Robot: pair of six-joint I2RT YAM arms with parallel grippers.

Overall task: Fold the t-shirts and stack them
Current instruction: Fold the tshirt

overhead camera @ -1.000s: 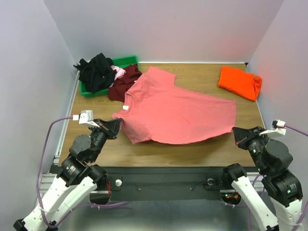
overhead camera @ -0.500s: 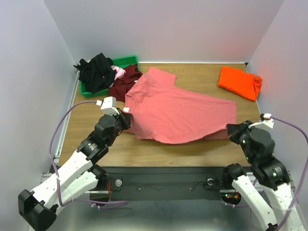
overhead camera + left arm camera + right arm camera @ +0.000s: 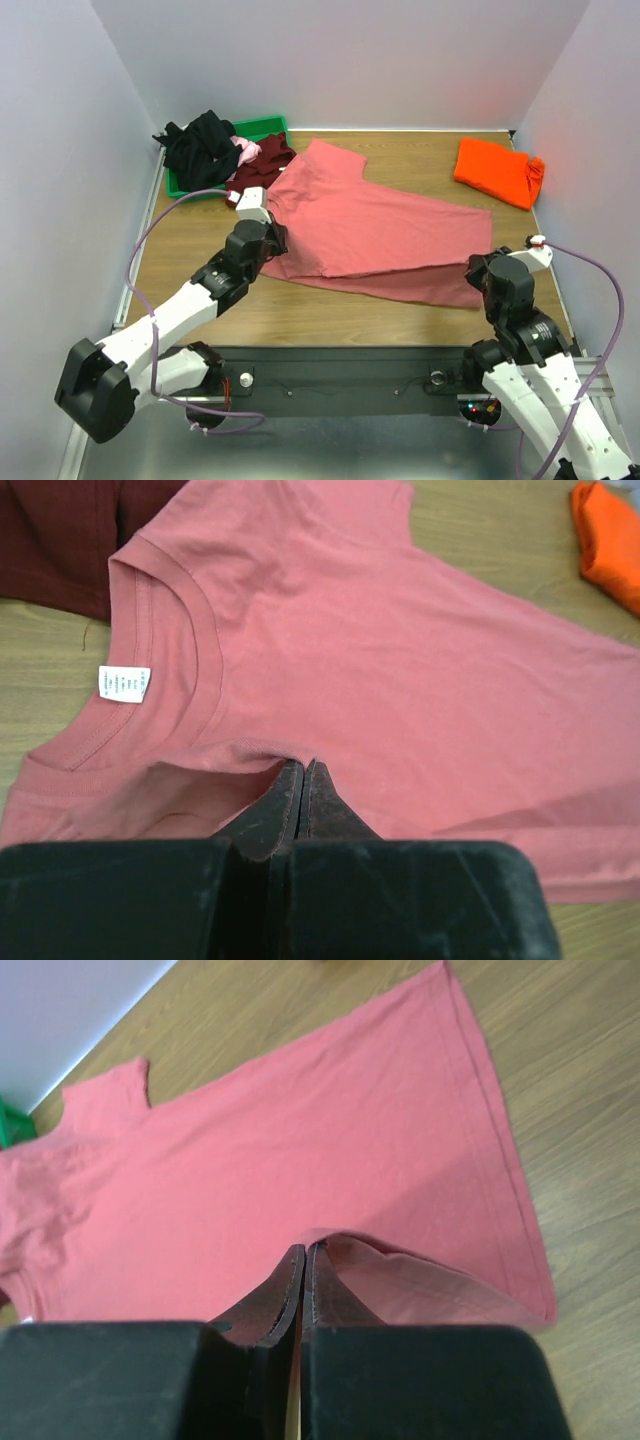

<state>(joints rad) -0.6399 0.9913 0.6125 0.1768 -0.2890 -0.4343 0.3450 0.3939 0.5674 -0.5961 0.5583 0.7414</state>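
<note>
Soft salmon-pink t-shirt (image 3: 380, 235) is spread on the wooden surface (image 3: 200, 290), near edge doubled over. Left pincer (image 3: 303, 770) and right pincer (image 3: 305, 1253) are each clamped on its cloth. Green plastic bin (image 3: 262, 127) holds a crumpled black shirt (image 3: 200, 148). Folded orange shirt (image 3: 497, 170) sits far right.

No text, brand, number or sign can be read anywhere in the three views. The clearest label is a small white neck label (image 3: 125, 684) sewn inside the collar of the salmon-pink t-shirt (image 3: 400, 680), at about nine o'clock from the middle of the left wrist view. It carries faint grey print, too small to make out.
</note>
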